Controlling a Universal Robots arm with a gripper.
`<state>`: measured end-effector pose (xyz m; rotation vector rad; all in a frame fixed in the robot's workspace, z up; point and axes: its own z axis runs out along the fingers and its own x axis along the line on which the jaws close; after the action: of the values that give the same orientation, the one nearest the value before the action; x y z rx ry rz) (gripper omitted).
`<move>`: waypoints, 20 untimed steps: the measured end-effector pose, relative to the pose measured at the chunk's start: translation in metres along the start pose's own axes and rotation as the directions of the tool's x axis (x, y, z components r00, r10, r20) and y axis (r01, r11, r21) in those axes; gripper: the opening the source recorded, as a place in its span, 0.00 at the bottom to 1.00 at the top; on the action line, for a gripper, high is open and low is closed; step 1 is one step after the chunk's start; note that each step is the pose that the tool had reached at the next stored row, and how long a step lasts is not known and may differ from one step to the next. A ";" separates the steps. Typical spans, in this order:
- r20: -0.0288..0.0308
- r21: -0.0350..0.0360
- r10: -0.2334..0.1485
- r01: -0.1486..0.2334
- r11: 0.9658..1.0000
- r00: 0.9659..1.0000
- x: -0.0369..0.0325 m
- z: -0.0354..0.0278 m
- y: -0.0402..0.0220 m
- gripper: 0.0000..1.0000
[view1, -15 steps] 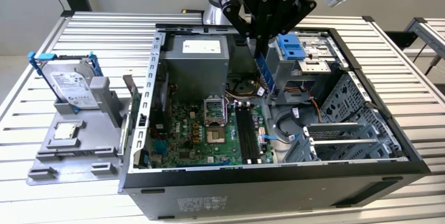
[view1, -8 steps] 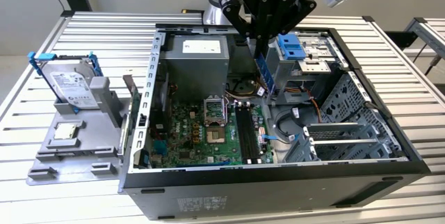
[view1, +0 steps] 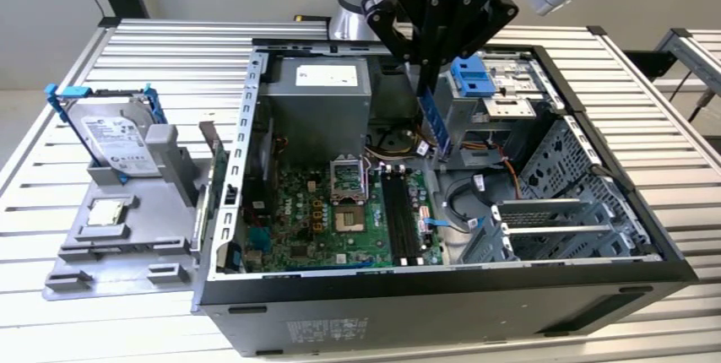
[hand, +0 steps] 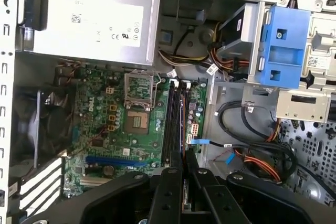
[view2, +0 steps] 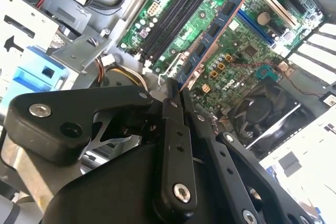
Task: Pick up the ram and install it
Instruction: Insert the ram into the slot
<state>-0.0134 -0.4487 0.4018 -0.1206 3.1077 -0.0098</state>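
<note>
Gripper (view1: 430, 66): jaws clenched on ram stick (view1: 438, 122), held upright inside the open computer case (view1: 451, 308). In the exterior view, memory slots (view1: 400, 207) lie at 7 o'clock of the stick. Hard drive (view1: 116, 139) at 9 o'clock, outside the case.

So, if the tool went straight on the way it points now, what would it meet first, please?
Probably the black memory slots on the motherboard: the ram clamped in the tool hangs edge-down above them. Depth is unclear.
</note>
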 end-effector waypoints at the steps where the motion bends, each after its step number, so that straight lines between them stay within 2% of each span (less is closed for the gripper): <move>1: 0.000 0.000 0.007 -0.007 1.000 1.000 -0.0001 0.0005 0.0000 0.00; 5: 0.000 0.001 0.039 -0.039 0.999 0.999 -0.0005 0.0019 0.0000 0.00; 12: 0.000 0.001 0.041 -0.041 0.999 0.999 -0.0010 0.0028 0.0000 0.00; 16: 0.000 0.001 0.045 -0.045 0.999 0.999 -0.0063 0.0057 -0.0007 0.00; 20: 0.000 0.001 0.050 -0.050 0.999 0.999 -0.0128 0.0116 -0.0015 0.00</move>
<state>-0.0002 -0.4493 0.3906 -0.0426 3.1098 -0.0109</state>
